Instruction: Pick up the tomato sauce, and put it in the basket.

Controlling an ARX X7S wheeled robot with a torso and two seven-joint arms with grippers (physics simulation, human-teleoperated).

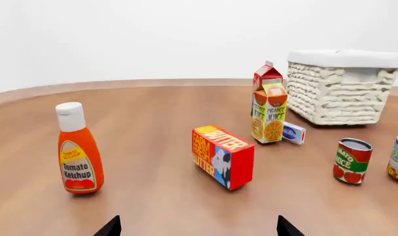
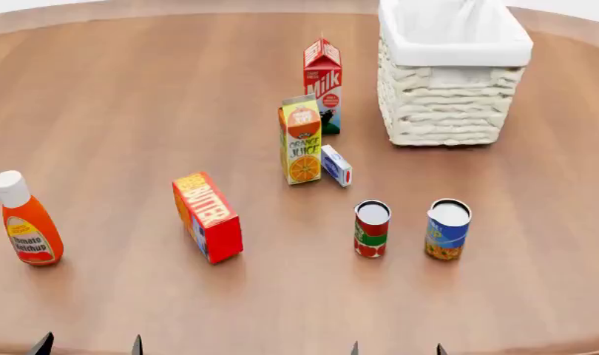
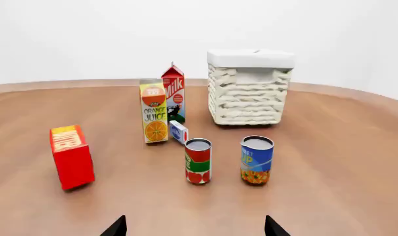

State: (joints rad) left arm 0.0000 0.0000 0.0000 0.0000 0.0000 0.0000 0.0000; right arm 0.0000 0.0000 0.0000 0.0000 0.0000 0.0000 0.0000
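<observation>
The tomato sauce [image 2: 372, 229] is a small tin can with a red, green and white label and a grey top, upright on the wooden table right of centre. It also shows in the right wrist view [image 3: 198, 161] and the left wrist view [image 1: 352, 161]. The cream wicker basket [image 2: 447, 103] with white lining stands at the back right, also in the right wrist view [image 3: 249, 91] and the left wrist view [image 1: 340, 88]. My left gripper [image 2: 87, 346] and right gripper [image 2: 396, 349] are open and empty at the near table edge; only the fingertips show.
A blue-and-yellow can [image 2: 447, 229] stands just right of the tomato sauce. An orange juice carton [image 2: 301, 140], milk carton [image 2: 322, 83] and small blue-white box [image 2: 336, 165] stand mid-table. A red butter box [image 2: 208, 217] and ketchup bottle [image 2: 27, 221] are to the left.
</observation>
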